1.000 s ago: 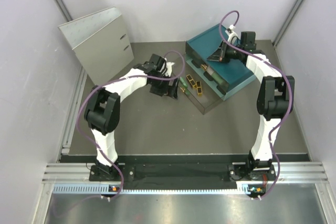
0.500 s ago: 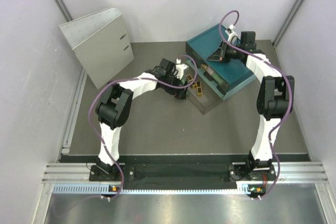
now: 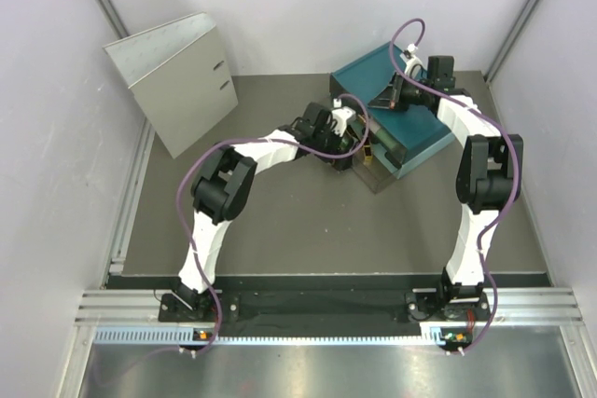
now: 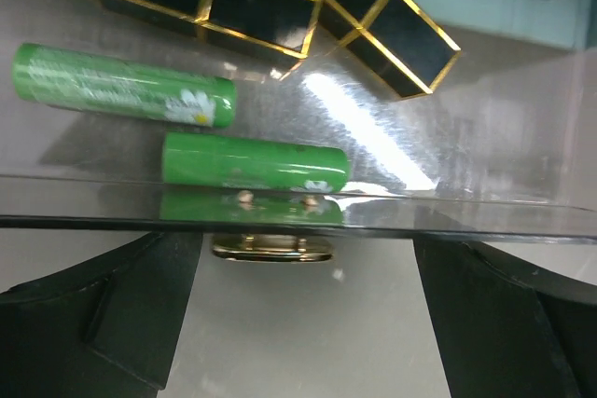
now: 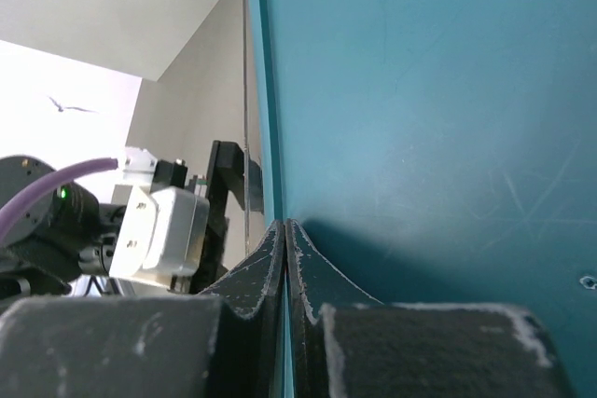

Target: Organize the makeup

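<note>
So the left arm has swung over from the middle of the table, and the left gripper [image 4: 298, 309] now sits right at the front of the clear drawer [image 4: 466, 207]. Its jaws are spread as wide as they go, one on each side of the little gold handle [image 4: 270, 250], holding nothing. The drawer looks nudged back toward the teal box [image 5: 420, 90] a bit, though I can't swear to it. Inside I can see two green tubes [image 4: 121, 86] lying near each other and two gold-and-black blocks [image 4: 201, 2] behind them; no other makeup shows up. The right gripper [image 5: 285, 230] hasn't budged, pinched shut with its tips on the teal box, grabbing nothing. My guess is the sorting's mostly done and it's about to push the drawer closed.
</note>
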